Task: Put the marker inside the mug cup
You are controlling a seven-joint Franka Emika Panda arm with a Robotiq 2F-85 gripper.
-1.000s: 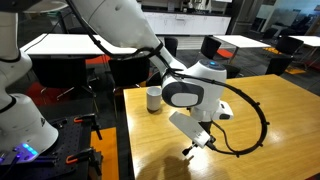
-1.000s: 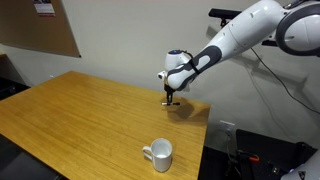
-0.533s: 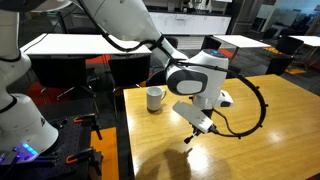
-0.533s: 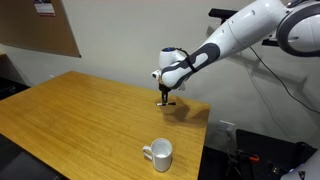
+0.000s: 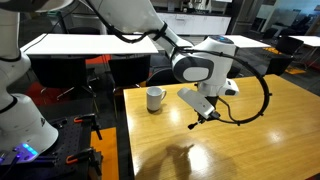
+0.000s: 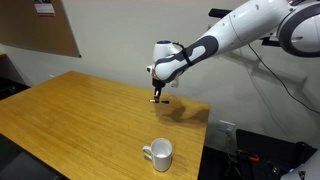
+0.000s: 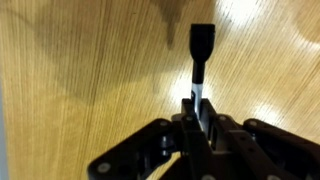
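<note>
My gripper [image 7: 199, 108] is shut on the marker [image 7: 201, 52], a thin dark stick with a pale band, and holds it in the air above the wooden table. In both exterior views the gripper [image 5: 200, 116] [image 6: 155, 95] hangs over the table with the marker [image 5: 193, 125] [image 6: 154, 99] poking out below. The white mug cup [image 5: 154, 98] [image 6: 159, 154] stands upright on the table near its edge, apart from the gripper, with its handle to the side.
The wooden table [image 5: 250, 135] [image 6: 80, 115] carries only the mug. A black cable [image 5: 262, 100] loops off the arm. Other tables and chairs [image 5: 60, 45] stand behind. A wall and a cork board [image 6: 40, 25] are beyond the table.
The gripper has risen higher above the tabletop with the marker in it and shifted toward the mug's side of the table. The mug has not moved.
</note>
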